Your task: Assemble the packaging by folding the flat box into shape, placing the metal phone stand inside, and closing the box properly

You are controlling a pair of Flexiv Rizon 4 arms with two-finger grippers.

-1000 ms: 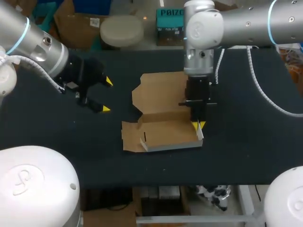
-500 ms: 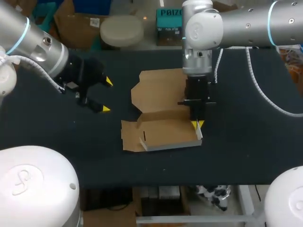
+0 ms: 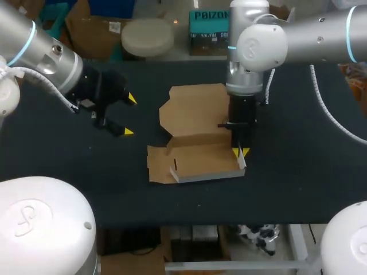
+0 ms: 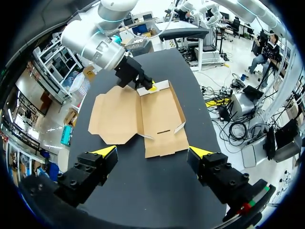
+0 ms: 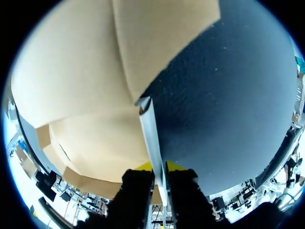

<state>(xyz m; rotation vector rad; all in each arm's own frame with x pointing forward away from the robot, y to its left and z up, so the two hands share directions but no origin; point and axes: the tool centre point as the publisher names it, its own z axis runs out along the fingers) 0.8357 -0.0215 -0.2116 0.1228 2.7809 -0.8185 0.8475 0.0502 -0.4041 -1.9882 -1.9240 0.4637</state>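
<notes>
Open table [image 3: 146,123] between box [image 3: 195,114] and left tool [image 3: 130,115]; right arm [image 3: 243,86] over the box's right edge.

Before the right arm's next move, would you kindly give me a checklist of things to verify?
1. The right gripper is shut on the flap: ok.
2. The flap stands upright: ok.
3. The left gripper is open and clear of the box: ok.
4. The lid lies flat on the table: ok.
5. The phone stand is in view: not ok, none seen.

arms [image 3: 43,54] silver, blue rings | cables [image 3: 23,70] white | end effectors [image 3: 129,115] black, yellow-tipped
</notes>
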